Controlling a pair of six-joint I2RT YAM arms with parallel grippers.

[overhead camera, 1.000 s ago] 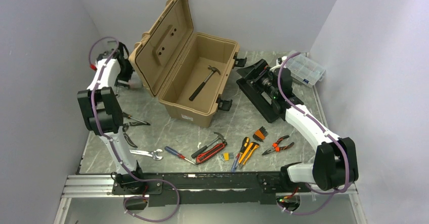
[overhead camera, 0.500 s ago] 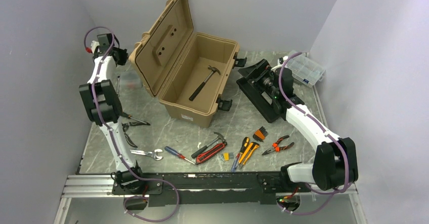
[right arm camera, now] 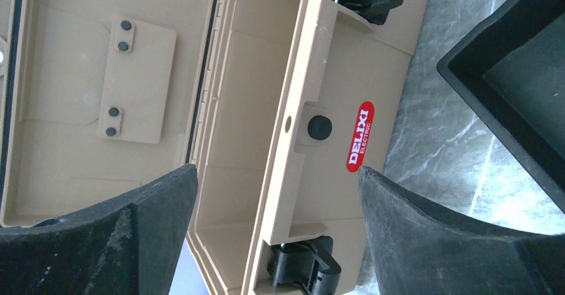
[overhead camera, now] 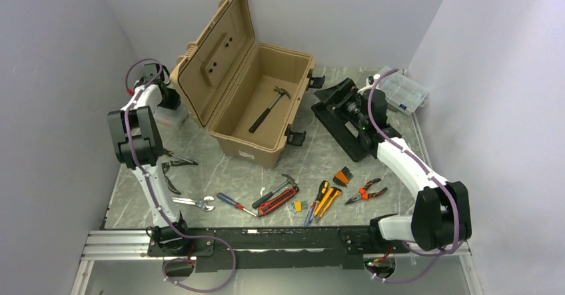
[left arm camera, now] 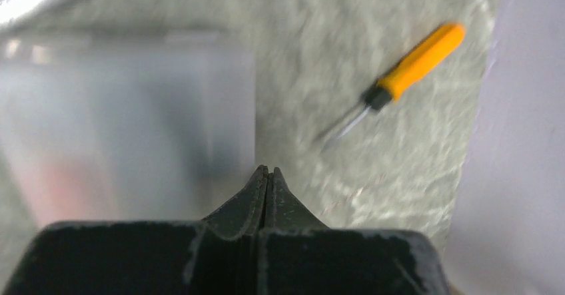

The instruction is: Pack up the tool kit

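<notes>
Toolbox (overhead camera: 263,102): lid up, far middle of worktop (overhead camera: 313,163).
Left gripper (left arm camera: 266,170): fingers pressed together, empty, left of lid.
Right gripper (right arm camera: 276,175): fingers spread, toolbox front beyond them, untouched.

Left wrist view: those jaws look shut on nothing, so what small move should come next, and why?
Probably open the left gripper and ease it toward the orange-handled screwdriver: its jaws are shut empty, the screwdriver lies loose on the table, and the open toolbox holds only a hammer.
</notes>
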